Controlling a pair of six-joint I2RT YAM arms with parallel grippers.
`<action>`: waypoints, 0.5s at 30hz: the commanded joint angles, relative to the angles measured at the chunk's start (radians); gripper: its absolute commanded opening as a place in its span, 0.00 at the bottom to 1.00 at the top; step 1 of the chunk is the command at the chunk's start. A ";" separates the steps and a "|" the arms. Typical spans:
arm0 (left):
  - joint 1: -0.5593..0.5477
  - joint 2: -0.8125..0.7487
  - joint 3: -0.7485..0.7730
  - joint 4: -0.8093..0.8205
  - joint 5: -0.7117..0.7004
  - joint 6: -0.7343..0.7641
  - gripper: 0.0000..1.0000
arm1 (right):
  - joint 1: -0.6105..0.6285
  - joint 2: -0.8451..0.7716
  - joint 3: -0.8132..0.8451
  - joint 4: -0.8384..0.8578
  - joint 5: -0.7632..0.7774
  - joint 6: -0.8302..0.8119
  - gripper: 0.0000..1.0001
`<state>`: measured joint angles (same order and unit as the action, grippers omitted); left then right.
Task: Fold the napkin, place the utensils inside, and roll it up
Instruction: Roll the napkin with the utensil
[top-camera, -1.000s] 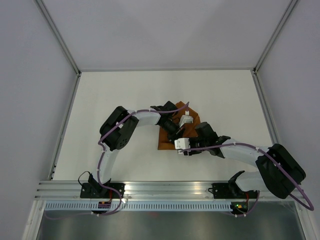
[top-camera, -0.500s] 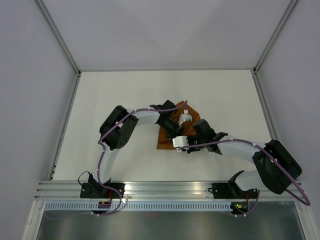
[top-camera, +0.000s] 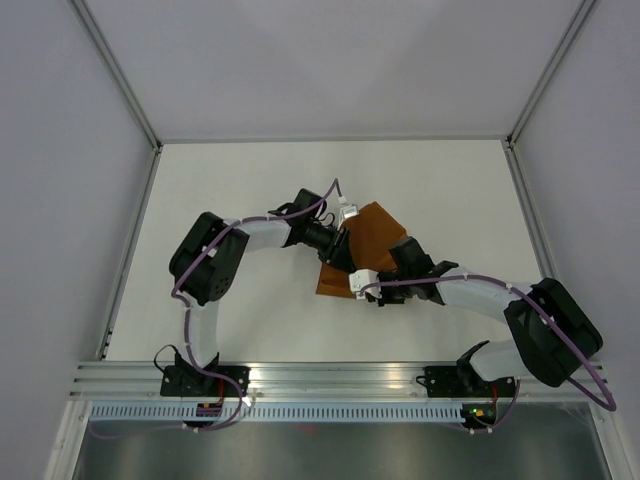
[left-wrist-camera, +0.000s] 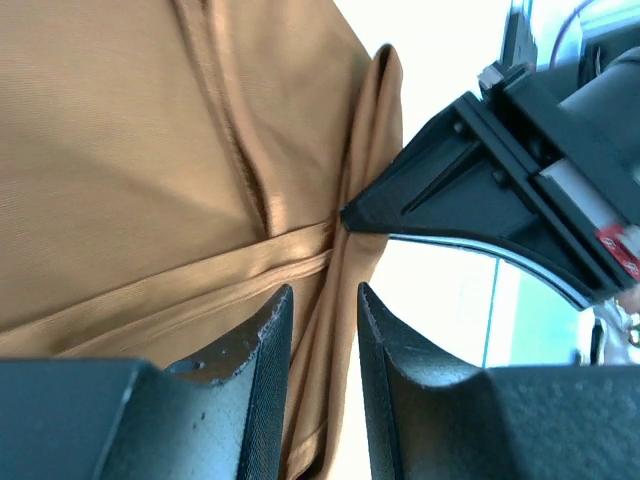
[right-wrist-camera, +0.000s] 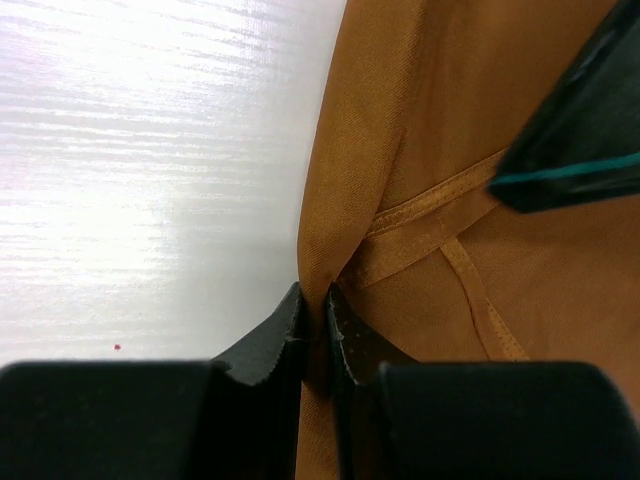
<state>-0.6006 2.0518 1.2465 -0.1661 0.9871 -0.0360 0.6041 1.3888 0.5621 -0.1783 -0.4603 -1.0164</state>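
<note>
napkin (right-wrist-camera: 420, 100) fold sits partly hidden inside the right end effector (right-wrist-camera: 314, 300).

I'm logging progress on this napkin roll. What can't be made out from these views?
- Knife: in no view; whether it lies inside the folded napkin cannot be told.
- Top view: the left arm and right arm cover the napkin's left-middle edge and near-right part.
- Left wrist view: frame edges cut the napkin; the right fingers block its right side.
- Right wrist view: blurred dark shape, upper right, cannot be identified.
</note>
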 joint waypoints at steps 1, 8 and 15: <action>0.015 -0.097 -0.070 0.223 -0.024 -0.162 0.37 | -0.039 0.030 0.010 -0.145 -0.069 0.027 0.18; 0.032 -0.269 -0.222 0.470 -0.249 -0.294 0.36 | -0.147 0.104 0.094 -0.271 -0.192 -0.011 0.18; 0.028 -0.468 -0.496 0.767 -0.510 -0.277 0.35 | -0.253 0.236 0.232 -0.488 -0.317 -0.096 0.18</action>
<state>-0.5774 1.6752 0.8387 0.4000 0.6445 -0.2974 0.3805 1.5616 0.7563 -0.4816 -0.6975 -1.0477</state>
